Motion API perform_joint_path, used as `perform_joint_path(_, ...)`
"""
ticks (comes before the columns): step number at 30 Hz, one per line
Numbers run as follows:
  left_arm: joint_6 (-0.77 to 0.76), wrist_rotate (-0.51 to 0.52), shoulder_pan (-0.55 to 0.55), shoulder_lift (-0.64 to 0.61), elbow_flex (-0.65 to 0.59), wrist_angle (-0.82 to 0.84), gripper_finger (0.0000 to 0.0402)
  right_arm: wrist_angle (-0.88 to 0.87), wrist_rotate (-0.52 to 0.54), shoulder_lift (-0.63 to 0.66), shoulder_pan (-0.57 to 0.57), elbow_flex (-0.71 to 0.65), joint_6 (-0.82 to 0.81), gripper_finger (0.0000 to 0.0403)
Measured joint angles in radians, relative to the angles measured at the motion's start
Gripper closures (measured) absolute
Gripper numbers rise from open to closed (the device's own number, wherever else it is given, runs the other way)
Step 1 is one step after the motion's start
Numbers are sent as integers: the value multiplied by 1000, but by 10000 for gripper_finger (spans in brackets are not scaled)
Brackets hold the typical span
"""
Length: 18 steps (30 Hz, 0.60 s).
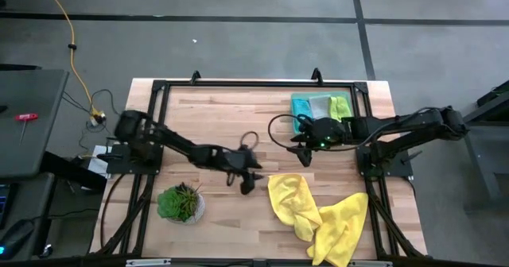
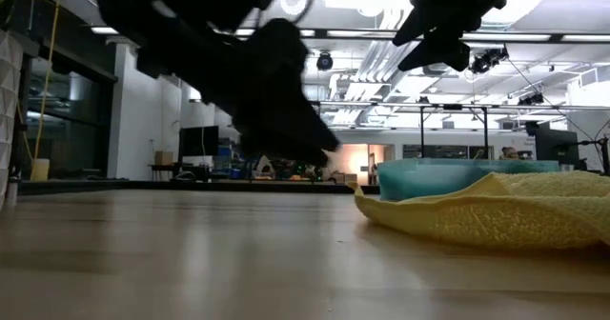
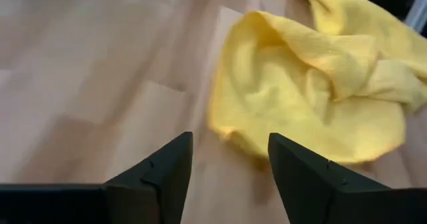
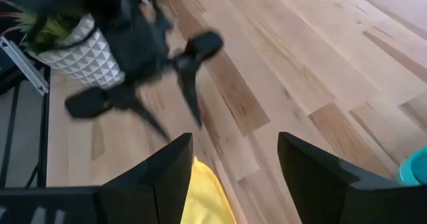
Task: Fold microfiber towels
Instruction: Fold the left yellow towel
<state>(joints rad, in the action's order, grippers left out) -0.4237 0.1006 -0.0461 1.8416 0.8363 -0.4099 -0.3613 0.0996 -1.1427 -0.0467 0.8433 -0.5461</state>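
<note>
Towels in yellow (image 1: 318,215) lie crumpled on the table (image 1: 223,116), just ahead of the left gripper (image 1: 249,179), whose jaws stand wide with nothing between them. The right gripper (image 1: 302,152) hovers apart, jaws parted and empty, with the yellow cloth below it and the folded teal, white and green towels (image 1: 320,106) stacked just behind.

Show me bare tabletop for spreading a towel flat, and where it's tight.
Widest bare wood: far-left stretch of the table, between the frame edge and the towel tray. A smaller strip lies between the potted plant and the yellow towel. Crowded: mid-table, where the left pincer and right pincer hang open by the towel's edge.
</note>
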Motion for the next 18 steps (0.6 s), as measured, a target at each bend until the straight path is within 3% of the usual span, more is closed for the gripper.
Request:
perform_joint_path(7,-196,-71,-9,139,146,27,213,0,0,0,0,1,-4,192)
perform_joint_path(18,-313,-95,16,153,187,181,220,-5,0,0,0,1,-4,192)
